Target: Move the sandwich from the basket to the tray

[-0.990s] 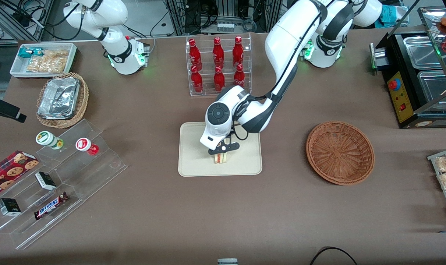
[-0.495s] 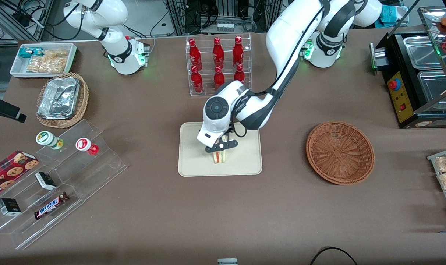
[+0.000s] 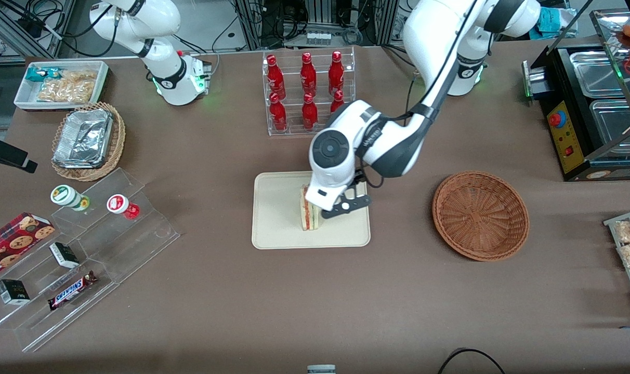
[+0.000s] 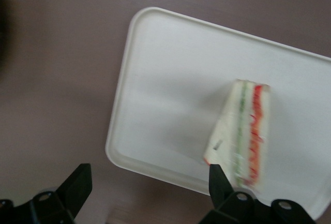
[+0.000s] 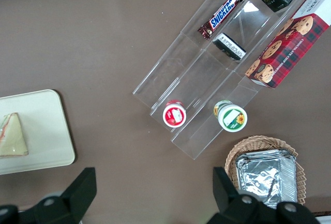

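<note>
The sandwich (image 3: 309, 210) stands on its edge on the cream tray (image 3: 278, 228), its red and green filling facing the front camera. My left gripper (image 3: 348, 206) hangs above the tray just beside the sandwich, toward the working arm's end, open and holding nothing. The wrist view shows the sandwich (image 4: 245, 131) resting free on the tray (image 4: 170, 89), with my gripper (image 4: 149, 185) spread wide and one fingertip (image 4: 220, 178) close by the wedge. The reddish-brown basket (image 3: 480, 215) sits empty farther toward the working arm's end. The parked wrist view also catches the sandwich (image 5: 11, 136) on the tray (image 5: 46, 131).
A clear rack of red bottles (image 3: 309, 91) stands farther from the front camera than the tray. A stepped acrylic shelf with snacks (image 3: 86, 249), a tan basket of foil containers (image 3: 86, 140) and a white snack bin (image 3: 60, 83) lie toward the parked arm's end. A black appliance (image 3: 595, 104) flanks the basket.
My gripper has let go of the sandwich, opened, risen and shifted toward the basket. The sandwich stays standing on the tray.
</note>
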Controlling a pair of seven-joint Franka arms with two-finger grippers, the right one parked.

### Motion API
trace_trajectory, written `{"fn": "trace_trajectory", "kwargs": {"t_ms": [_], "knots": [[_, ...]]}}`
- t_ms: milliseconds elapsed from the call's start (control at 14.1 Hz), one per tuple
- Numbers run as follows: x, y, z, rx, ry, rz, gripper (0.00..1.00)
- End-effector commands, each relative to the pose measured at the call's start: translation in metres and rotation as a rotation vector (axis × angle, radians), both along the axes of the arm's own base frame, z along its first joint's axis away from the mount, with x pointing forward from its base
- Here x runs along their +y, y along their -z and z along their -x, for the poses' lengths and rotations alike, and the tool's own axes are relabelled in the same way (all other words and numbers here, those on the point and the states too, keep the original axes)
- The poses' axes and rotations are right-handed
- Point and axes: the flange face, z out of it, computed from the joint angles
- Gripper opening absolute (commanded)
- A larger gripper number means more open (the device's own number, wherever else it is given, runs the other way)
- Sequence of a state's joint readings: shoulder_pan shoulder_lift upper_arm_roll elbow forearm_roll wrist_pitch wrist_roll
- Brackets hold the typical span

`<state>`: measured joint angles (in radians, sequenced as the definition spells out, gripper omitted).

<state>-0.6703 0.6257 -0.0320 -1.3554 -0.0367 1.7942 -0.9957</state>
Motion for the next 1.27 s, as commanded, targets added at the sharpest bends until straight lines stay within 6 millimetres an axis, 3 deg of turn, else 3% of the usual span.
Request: {"fn": "trace_trajectory", "kwargs": {"t_ms": [0, 141, 354, 495, 919, 1202], "knots": [[0.052, -0.019, 0.006, 0.026, 0.033, -0.016, 1.0], [0.112, -0.035, -0.003, 0.044, 0.069, -0.002, 1.0], [0.187, -0.058, -0.004, 0.056, 0.094, 0.024, 1.0], [0.22, -0.073, 0.002, 0.063, 0.124, 0.038, 1.0], [0.32, -0.148, 0.013, 0.089, 0.2, 0.081, 1.0], [0.367, -0.209, 0.017, 0.055, 0.289, 0.117, 1.0]]}}
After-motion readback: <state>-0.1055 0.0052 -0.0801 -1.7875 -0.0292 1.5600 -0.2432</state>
